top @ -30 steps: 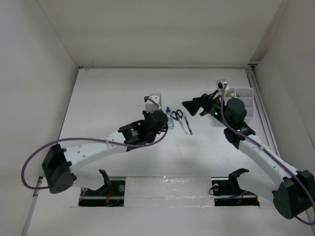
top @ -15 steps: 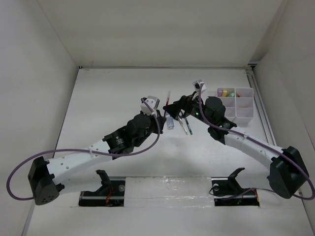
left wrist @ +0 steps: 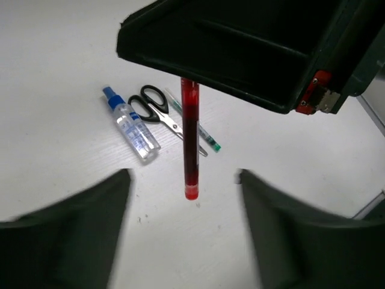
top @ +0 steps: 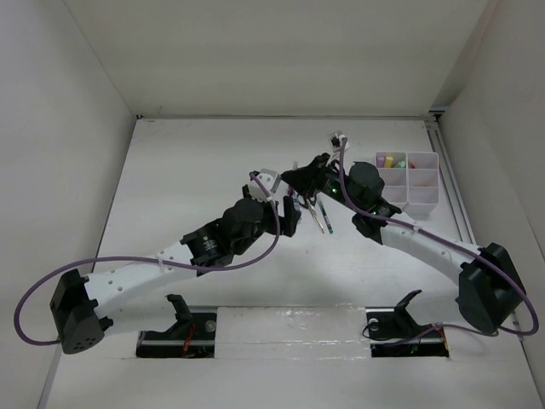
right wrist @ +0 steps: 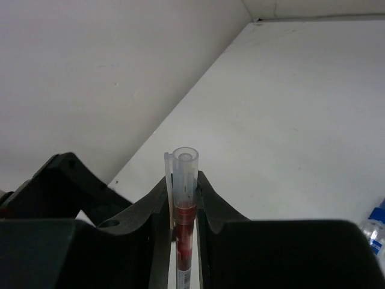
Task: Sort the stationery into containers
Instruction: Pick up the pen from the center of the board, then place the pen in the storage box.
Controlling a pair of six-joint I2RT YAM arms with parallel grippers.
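right gripper [right wrist: 183, 201]: clamped on red pen [left wrist: 190, 132], upright | left gripper [left wrist: 182, 180]: jaws apart either side of pen (no contact) | bottle [left wrist: 132, 125], scissors [left wrist: 157, 107]: lying on table [left wrist: 54, 54]

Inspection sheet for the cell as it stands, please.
Surface: white table, no spills seen.
Job's things: red pen upright in the air; bottle, scissors and dark pen lying together; organizer far right, pastel sticks in its far-left compartment.
Clutter: nothing seen.
End effectors: right end effector shut on red pen; left end effector open, fingers either side of the pen, not touching.
Cables: purple cables loop off each arm, clear of the items.
Surroundings: white walls.
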